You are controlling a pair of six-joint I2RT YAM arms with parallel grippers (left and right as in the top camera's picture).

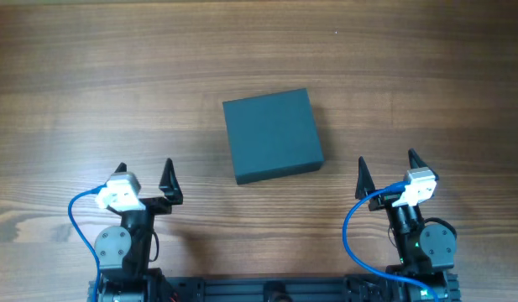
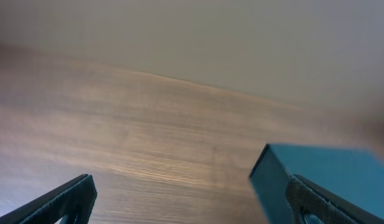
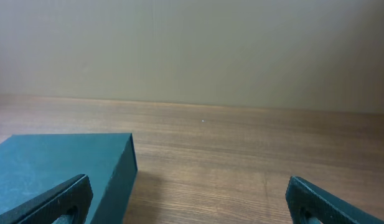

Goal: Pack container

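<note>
The dark teal-grey container (image 1: pixel 272 135) sits shut on the wooden table near the middle, its flat lid down. It shows at the lower right of the left wrist view (image 2: pixel 316 174) and at the lower left of the right wrist view (image 3: pixel 61 165). My left gripper (image 1: pixel 144 177) is open and empty, near the table's front edge, left of and nearer than the container; in its own view (image 2: pixel 195 199) the fingers stand wide apart. My right gripper (image 1: pixel 386 171) is open and empty, right of and nearer than the container, fingers wide apart in its own view (image 3: pixel 188 199).
The wooden table (image 1: pixel 91 92) runs across the whole overhead view. A plain pale wall (image 3: pixel 192 50) stands behind the table's far edge. The two arm bases (image 1: pixel 124 252) stand at the front edge with blue cables.
</note>
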